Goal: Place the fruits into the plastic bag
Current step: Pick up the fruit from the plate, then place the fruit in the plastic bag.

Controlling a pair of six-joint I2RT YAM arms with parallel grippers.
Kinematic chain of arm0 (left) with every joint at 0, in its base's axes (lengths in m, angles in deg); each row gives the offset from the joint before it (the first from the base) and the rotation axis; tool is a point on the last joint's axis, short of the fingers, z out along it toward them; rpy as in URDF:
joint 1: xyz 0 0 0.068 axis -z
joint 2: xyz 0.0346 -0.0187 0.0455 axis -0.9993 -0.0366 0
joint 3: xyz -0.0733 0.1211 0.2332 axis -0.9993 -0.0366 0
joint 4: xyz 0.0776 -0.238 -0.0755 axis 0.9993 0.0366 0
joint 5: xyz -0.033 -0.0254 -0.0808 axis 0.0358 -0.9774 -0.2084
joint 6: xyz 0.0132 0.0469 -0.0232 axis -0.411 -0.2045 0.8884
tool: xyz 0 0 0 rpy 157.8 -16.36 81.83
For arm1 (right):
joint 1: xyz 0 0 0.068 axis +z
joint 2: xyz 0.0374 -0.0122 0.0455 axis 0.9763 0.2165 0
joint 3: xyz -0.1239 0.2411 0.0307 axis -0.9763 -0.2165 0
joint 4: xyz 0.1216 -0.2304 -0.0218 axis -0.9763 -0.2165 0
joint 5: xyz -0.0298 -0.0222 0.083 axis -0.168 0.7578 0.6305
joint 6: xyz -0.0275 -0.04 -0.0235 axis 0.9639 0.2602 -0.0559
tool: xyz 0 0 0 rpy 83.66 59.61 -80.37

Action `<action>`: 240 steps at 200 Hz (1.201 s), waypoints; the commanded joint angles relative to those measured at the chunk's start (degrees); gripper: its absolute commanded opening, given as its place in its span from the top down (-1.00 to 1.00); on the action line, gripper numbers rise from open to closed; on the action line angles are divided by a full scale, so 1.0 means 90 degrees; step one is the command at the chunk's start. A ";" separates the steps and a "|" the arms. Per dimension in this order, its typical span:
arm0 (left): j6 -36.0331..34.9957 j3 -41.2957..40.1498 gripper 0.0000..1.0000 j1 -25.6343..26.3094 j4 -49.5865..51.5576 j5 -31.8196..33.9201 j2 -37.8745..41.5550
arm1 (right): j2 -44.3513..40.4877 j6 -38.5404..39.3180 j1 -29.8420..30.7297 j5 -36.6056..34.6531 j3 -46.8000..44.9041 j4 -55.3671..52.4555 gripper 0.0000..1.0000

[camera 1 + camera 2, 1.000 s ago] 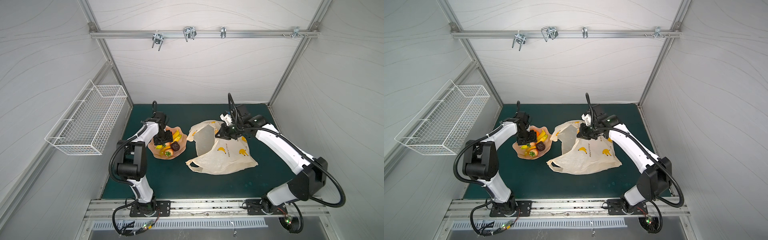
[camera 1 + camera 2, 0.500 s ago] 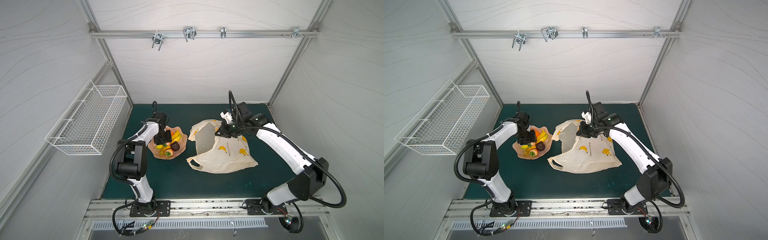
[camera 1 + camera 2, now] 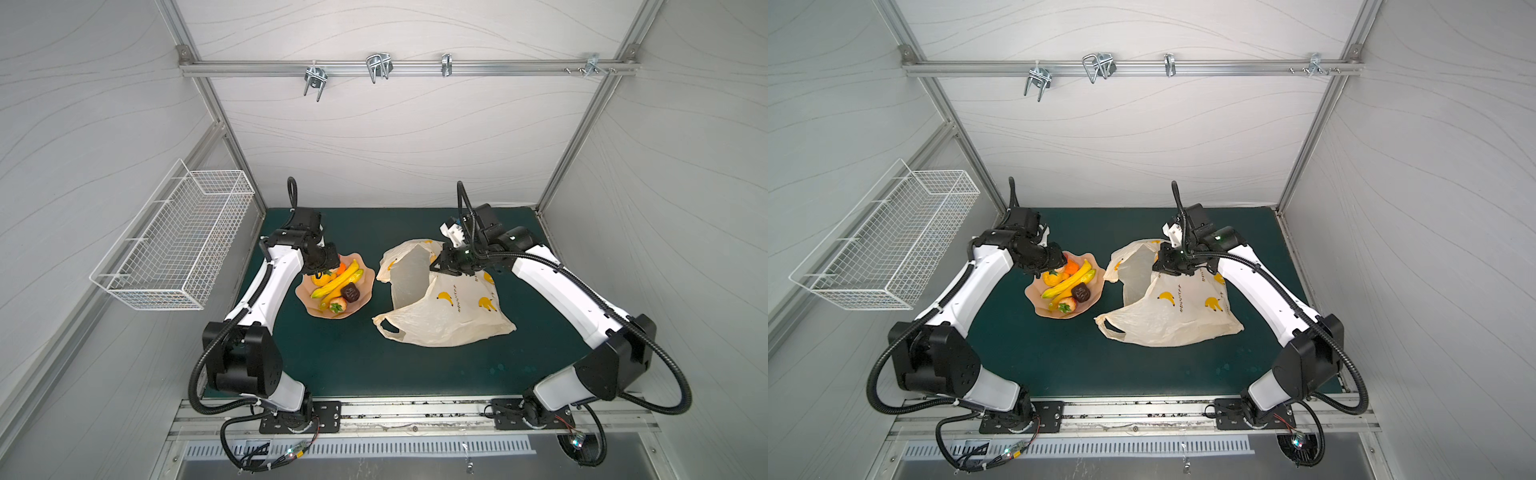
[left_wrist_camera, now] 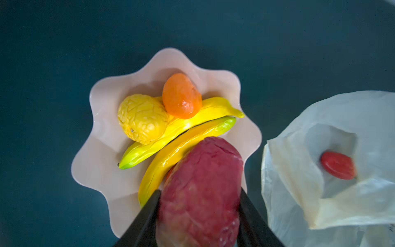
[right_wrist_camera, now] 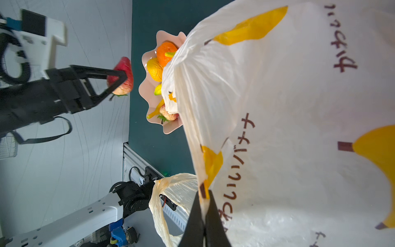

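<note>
Left wrist view: left pincer [image 4: 199,191] holds red fruit [image 4: 201,166] clear of plate [image 4: 100,154].

red fruit [image 4: 199,192] cropped, bag [image 5: 277,96] right of plate [image 5: 171,127]

On the table [image 3: 332,365] the plate [image 3: 1096,287] sits left of centre and the bag [image 3: 449,316] right of it, apart, its mouth facing the plate. Two bananas [image 4: 213,109] lie across the plate with other fruits [image 4: 143,118] piled against them. The left claw [image 4: 199,191] hangs above the plate's back left rim, a fruit [image 5: 123,64] between its fingers, clear of the pile. The right claw [image 5: 204,196] pinches the bag's back edge above the table. One small fruit [image 4: 338,165] lies inside the bag. A wire basket [image 3: 174,249] hangs on the left wall.
</note>
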 commanded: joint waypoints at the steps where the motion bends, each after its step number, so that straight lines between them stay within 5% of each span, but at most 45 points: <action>1: 0.0055 0.0320 0.06 -0.0009 0.0141 -0.0186 0.0345 | 0.0058 0.0112 -0.0006 -0.0004 0.0163 -0.0134 1.00; 64: -0.0200 0.0334 0.10 0.0109 0.0013 -0.0443 0.0644 | 0.0095 0.0139 -0.0003 0.0005 0.0190 -0.0153 1.00; 152: -0.2023 -0.0126 0.12 0.2025 -0.0729 -0.1147 0.1363 | 0.0130 0.0197 -0.0011 -0.0005 0.0223 -0.0202 1.00; 240: -0.2683 -0.0583 0.16 0.2799 -0.0753 -0.1228 0.1338 | 0.0140 0.0219 -0.0012 0.0005 0.0238 -0.0217 1.00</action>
